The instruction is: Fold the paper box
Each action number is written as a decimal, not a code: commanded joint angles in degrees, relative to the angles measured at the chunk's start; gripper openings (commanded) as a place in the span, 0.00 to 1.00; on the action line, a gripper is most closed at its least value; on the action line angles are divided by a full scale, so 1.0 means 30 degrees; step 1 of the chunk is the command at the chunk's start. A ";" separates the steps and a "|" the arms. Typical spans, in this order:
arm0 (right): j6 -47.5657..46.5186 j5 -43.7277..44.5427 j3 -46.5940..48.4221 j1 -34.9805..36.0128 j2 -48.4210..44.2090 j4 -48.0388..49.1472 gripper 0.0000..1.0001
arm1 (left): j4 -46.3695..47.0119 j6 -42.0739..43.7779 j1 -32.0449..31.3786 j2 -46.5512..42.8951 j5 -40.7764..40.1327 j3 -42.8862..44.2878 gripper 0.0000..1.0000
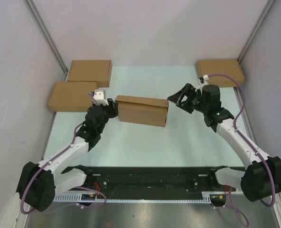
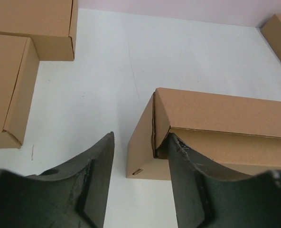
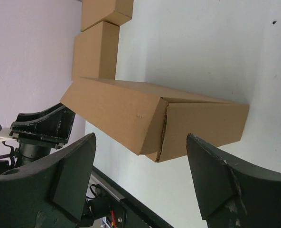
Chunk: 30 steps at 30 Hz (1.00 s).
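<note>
Sitting near the middle of the table (image 1: 131, 147), a little toward its far edge, the paper box (image 1: 141, 111) is looking not fully folded, with its lid still slightly raised. The left gripper (image 2: 140, 137) is standing partly spread at the box's left end and is clamping nothing. One finger (image 2: 188, 166) is touching the seam where the lid meets the end wall, and the other is hanging over bare table. The right gripper (image 3: 140, 137) is gaping wide just off the box's right end, apart from it and empty.

The main risk is lying at that left seam. If the arm is pulling away along the wrong line, the touching fingertip is likely catching the flap edge, prying the lid up or dragging the light box sideways. Both end seams are showing a slight gap, so with nothing pressing on them the tucked flaps may be springing loose. A careless swing of the wide right jaws is also threatening to knock the box askew. The two closed boxes (image 1: 89, 72) at the far left corner and a third closed box (image 1: 220, 71) at the far right corner are sitting well apart from it, so a collision there is seeming unlikely.
</note>
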 commanded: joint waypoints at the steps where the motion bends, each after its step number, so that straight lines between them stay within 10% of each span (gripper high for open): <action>1: 0.0100 -0.0202 0.0060 0.0019 0.0028 0.1025 0.82 | -0.4061 0.0371 -0.0144 -0.0567 0.0190 0.0131 0.55; 30: -0.4354 0.4660 0.3601 0.3735 0.0086 -0.1055 0.80 | -0.4707 0.1016 -0.0115 0.1014 -0.0953 0.3090 0.65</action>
